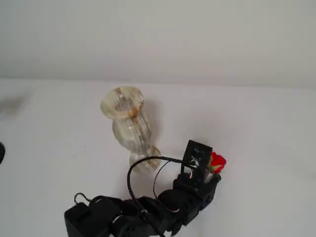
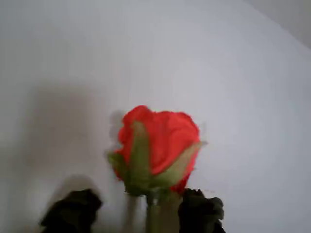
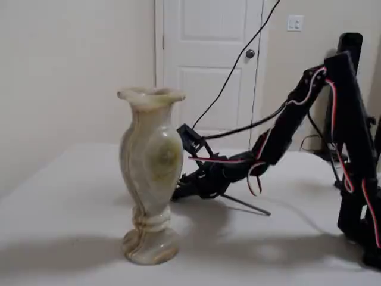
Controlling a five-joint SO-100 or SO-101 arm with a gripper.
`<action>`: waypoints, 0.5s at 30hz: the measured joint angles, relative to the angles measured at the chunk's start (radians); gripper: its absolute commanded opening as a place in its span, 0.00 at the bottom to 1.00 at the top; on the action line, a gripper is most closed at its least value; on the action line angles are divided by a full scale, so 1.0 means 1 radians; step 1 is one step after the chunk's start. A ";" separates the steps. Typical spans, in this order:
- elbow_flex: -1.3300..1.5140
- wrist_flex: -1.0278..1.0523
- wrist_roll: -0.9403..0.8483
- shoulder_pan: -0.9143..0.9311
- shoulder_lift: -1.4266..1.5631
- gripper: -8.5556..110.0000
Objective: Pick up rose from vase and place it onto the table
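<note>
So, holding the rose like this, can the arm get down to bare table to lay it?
Probably yes. The gripper holds the rose low, right of the vase in a fixed view, and the white table around it shows nothing in the way.

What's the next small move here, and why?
Probably lower the last bit and open. The rose is already out of the vase and the gripper holds its stem low over the table, the stem angled down. Contact with the table isn't clear.
</note>
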 measured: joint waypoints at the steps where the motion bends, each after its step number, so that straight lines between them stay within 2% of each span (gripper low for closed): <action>1: 0.006 -0.011 0.000 -0.005 0.000 0.35; 10: 0.051 -0.051 0.002 -0.064 0.100 0.35; 15: 0.051 -0.084 -0.055 -0.069 0.219 0.35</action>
